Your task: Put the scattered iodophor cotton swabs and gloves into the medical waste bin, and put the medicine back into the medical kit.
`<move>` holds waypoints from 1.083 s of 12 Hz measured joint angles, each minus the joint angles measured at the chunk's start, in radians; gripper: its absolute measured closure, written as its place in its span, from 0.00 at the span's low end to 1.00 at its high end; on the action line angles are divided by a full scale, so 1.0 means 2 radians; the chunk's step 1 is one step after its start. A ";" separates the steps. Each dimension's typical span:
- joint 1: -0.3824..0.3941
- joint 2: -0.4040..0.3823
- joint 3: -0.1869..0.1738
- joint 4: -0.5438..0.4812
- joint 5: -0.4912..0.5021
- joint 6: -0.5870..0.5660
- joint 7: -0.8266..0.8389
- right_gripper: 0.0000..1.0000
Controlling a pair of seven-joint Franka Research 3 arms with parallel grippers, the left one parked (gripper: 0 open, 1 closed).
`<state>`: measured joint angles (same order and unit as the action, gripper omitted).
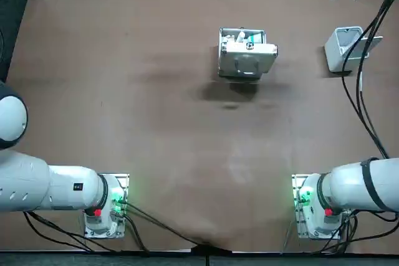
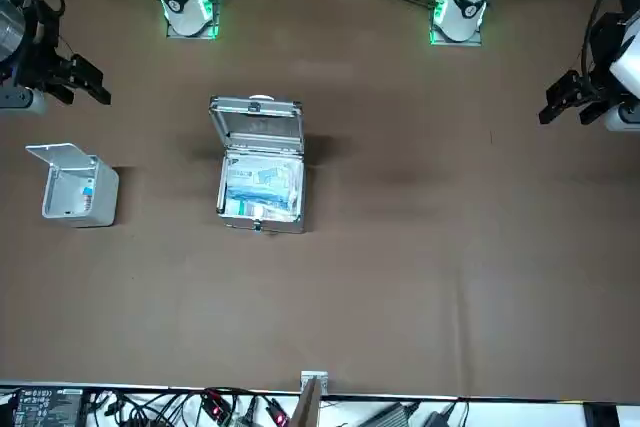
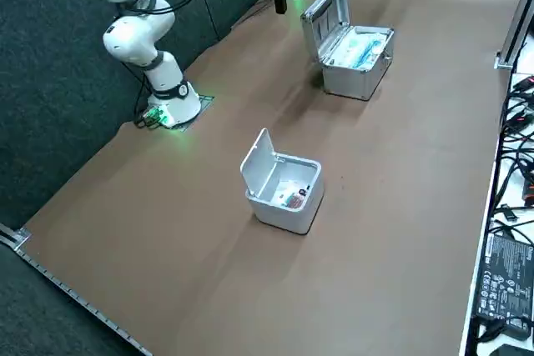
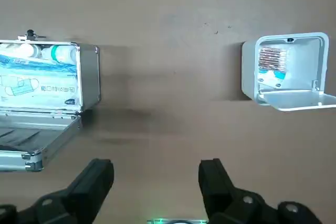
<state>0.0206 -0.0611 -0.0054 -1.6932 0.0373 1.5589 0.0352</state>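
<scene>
Currently the right gripper (image 4: 155, 168) hangs above the table (image 4: 168, 9), between the medical kit (image 4: 47, 77) and the medical waste bin (image 4: 286, 72), fingers wide apart, holding nothing

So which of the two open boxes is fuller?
The metal medical kit, packed with packets and bottles; the white waste bin holds few scraps. The open right gripper hovers overhead.

Medical kit (image 1: 247, 60) is shiny metal, waste bin (image 1: 343, 48) smooth white plastic
</scene>
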 joint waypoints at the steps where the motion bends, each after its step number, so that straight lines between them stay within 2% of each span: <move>1: 0.002 0.003 0.000 0.000 0.000 0.001 0.000 0.00; 13: 0.004 0.005 0.000 0.000 0.002 0.002 0.000 0.00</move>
<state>0.0287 -0.0515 -0.0051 -1.6930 0.0405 1.5627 0.0358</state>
